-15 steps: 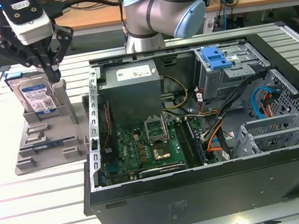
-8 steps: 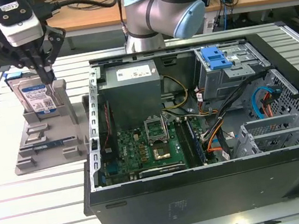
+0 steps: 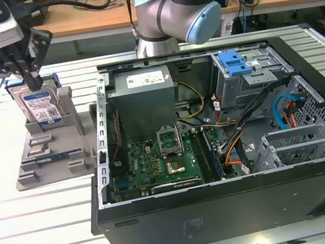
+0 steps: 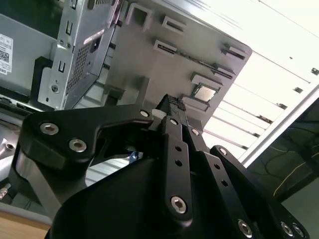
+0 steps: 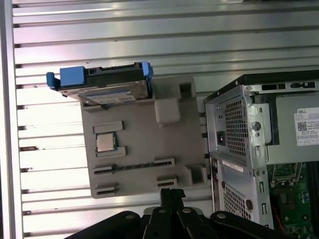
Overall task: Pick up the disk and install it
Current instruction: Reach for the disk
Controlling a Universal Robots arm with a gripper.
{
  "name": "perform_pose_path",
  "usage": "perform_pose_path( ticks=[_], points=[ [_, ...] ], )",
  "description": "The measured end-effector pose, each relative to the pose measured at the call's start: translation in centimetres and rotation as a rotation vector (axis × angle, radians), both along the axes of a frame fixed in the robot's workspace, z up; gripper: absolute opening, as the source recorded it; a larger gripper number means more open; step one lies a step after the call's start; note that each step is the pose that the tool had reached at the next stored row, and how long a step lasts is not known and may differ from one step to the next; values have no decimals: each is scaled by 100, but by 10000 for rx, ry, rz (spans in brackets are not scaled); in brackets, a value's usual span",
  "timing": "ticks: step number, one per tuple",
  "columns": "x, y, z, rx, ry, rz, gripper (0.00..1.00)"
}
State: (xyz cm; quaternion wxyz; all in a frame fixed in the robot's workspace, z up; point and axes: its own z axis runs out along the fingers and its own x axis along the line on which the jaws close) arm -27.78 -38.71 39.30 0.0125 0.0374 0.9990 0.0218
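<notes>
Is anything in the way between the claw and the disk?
Nothing that I can see. In the exterior view the claw hangs just above the disk, which stands on its edge in the grey holder beside the computer case. The disk's top edge is uncovered, so only open air lies between them.

Disk (image 5: 107,89): shiny metal, blue plastic edges.

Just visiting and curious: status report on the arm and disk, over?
Gripper over the grey holder, jaws shut, empty. Disk standing on edge in that holder, not yet picked. Nothing lies between them.
</notes>
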Motion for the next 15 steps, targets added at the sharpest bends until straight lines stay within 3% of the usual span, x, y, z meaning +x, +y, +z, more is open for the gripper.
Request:
perform_pose_path(
  ticks=[8, 15],
  points=[
    [-270, 59, -5, 0, 0, -1, 11],
    [-397, 87, -13, 0, 0, 0, 11]
  ],
)
